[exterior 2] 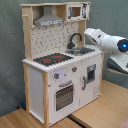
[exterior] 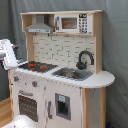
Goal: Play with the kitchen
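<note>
Just beside — the kitchen (exterior 2: 60, 75), arm (exterior 2: 102, 40).

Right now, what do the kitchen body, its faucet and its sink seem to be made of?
The kitchen looks like matte white-painted board with pale bare wood edges and posts. The faucet is black with a slight shine, probably plastic or painted metal. The sink is a grey basin with dull reflections, maybe metal or grey plastic; I cannot tell which.
</note>
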Controlling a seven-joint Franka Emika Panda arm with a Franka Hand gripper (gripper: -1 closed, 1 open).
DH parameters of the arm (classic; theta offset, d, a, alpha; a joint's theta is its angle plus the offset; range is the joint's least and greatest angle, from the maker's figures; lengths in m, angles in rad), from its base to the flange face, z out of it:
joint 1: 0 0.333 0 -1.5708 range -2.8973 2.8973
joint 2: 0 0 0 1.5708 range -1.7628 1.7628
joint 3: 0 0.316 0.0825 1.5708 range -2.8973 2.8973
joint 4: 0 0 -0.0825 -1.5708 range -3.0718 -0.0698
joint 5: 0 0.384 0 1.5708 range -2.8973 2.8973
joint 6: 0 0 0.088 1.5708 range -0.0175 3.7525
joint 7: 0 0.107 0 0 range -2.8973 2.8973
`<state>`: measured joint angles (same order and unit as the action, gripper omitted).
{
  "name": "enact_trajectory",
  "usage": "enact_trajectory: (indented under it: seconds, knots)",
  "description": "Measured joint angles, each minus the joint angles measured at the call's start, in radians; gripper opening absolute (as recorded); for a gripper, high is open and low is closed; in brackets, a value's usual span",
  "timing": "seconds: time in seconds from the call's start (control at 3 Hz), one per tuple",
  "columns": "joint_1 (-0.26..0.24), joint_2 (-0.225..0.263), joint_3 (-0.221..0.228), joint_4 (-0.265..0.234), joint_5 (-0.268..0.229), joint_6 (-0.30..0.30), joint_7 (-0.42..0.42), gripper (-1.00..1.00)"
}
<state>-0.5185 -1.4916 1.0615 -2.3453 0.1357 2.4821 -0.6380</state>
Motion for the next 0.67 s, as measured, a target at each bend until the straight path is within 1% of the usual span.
enact_trajectory:
  seconds: [0.33, 0.67]
  knots:
    - [-0.048, 0.019, -0.009, 0.069, 0.003, -0.066, 0.070, 1.00]
    - [-0.108, 0.047, -0.020, 0.136, 0.010, -0.127, 0.139, 1.00]
